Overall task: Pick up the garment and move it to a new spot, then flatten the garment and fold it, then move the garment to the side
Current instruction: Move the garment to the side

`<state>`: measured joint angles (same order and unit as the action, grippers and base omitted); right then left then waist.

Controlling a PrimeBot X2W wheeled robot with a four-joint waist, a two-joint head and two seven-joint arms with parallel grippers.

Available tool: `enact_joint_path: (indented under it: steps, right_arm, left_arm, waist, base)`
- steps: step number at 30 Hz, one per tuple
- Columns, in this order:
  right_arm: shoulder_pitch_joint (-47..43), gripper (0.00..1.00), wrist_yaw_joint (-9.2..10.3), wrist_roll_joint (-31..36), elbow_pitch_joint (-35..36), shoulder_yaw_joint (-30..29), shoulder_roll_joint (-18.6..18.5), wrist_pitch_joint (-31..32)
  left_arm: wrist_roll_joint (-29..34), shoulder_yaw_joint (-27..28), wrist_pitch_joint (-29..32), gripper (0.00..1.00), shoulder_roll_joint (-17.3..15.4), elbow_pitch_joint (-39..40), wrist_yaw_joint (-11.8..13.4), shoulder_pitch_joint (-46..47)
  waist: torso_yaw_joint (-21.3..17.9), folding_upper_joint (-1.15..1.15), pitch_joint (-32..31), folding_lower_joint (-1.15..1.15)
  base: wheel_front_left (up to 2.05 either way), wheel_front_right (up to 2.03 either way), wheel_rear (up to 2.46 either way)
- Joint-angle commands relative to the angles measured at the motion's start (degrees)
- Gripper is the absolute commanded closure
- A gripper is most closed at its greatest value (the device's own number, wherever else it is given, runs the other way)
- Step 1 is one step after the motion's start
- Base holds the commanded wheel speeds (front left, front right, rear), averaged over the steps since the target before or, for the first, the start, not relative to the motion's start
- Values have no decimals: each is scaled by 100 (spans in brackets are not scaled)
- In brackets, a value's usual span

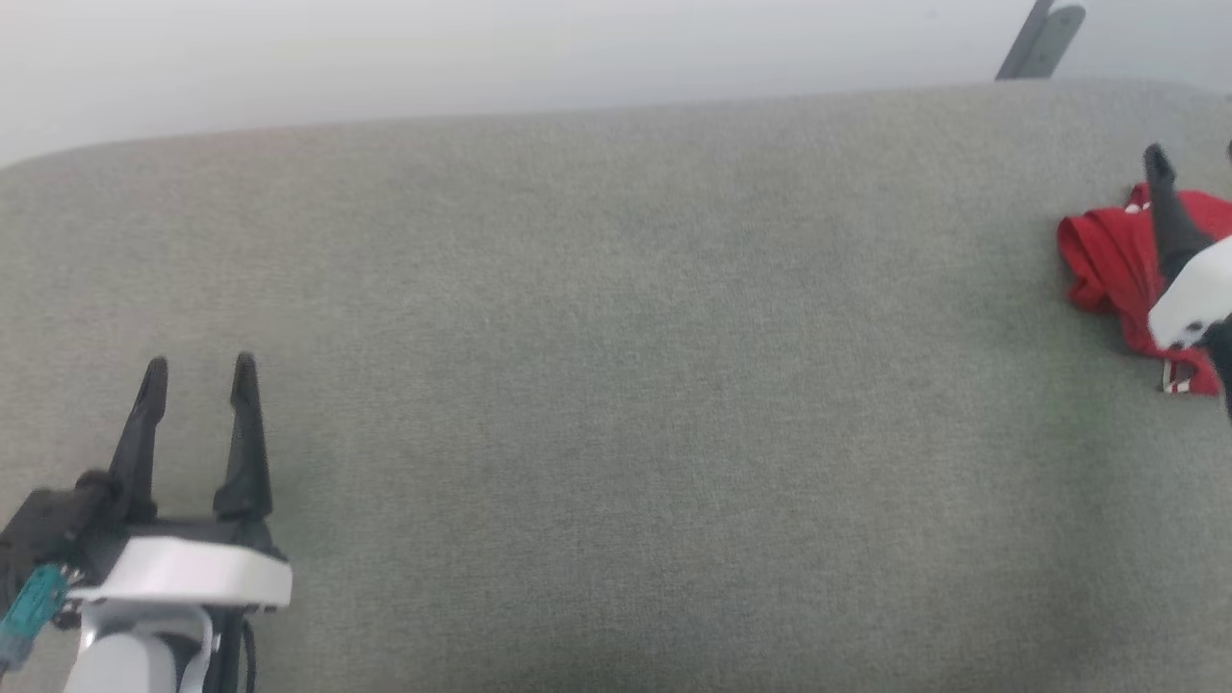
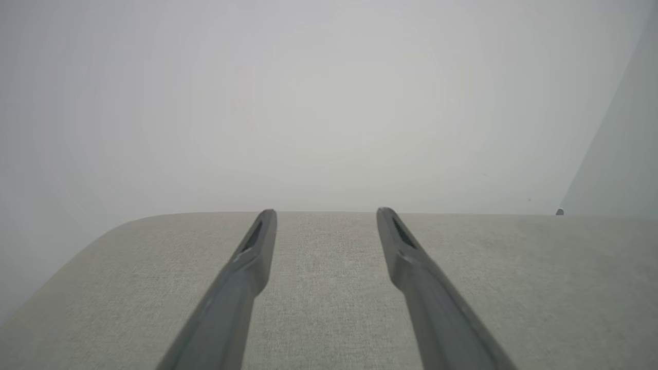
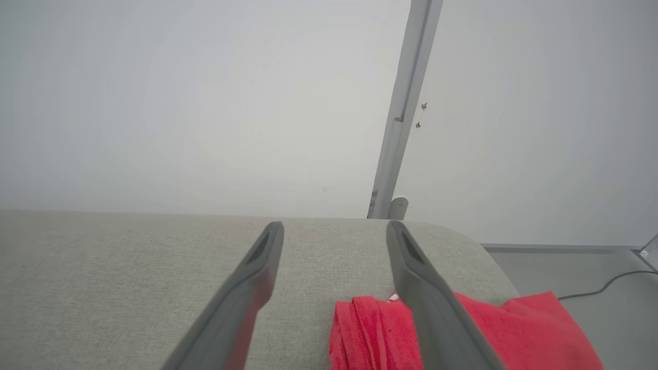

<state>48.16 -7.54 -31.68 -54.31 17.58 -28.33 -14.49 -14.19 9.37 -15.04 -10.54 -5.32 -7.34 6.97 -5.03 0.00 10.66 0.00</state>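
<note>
**Head view: crumpled jersey at the desk's right end, both end effectors open and empty**

The grey fabric-covered desk (image 1: 616, 385) takes up most of the scene, with a plain pale wall behind it and a grey metal post (image 3: 406, 103) rising past its far right corner. Most of its surface is bare.

The garment (image 1: 1107, 255) lies bunched in a red heap at the extreme right of the desk, partly cut off by the frame edge. In the right wrist view it sits close to the rounded corner, and its outer part (image 3: 524, 329) seems to reach the desk's edge. A strip of white-and-red trim (image 1: 1179, 380) pokes out on the near side.

The right end effector (image 3: 334, 225) hangs over the heap with its two fingers spread wide and nothing between them. One finger crosses the red cloth in its own view. Whether it touches the fabric cannot be told. The left end effector (image 1: 199, 364) is well away at the desk's near left, also wide open and empty, above bare cloth covering.

The jersey looks light, soft and limp — it will sag and trail rather than keep any shape, and the fabric desk top may drag on it. The thick ridge of folds along the heap's left side (image 3: 360, 329) looks like the safest place to pinch, taking several layers at once. A single loose edge would probably slip out or only unroll the pile.
</note>
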Motion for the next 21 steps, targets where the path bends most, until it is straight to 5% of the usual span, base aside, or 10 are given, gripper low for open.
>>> enact_joint_path:
  steps: [1,21]
  right_arm:
    - [-168,0,11,20,90,-51,56,-47]
    - [-3086,0,11,1535,2993,-1828,1217,-71]
  left_arm:
    - [-28,50,-14,0,-5,26,-11,-112]
    - [-44,666,-14,0,14,82,-12,-1207]
  waist:
    - [83,0,-136,0]
    - [264,0,-733,0]
  base:
    - [0,0,0]
    - [0,0,0]
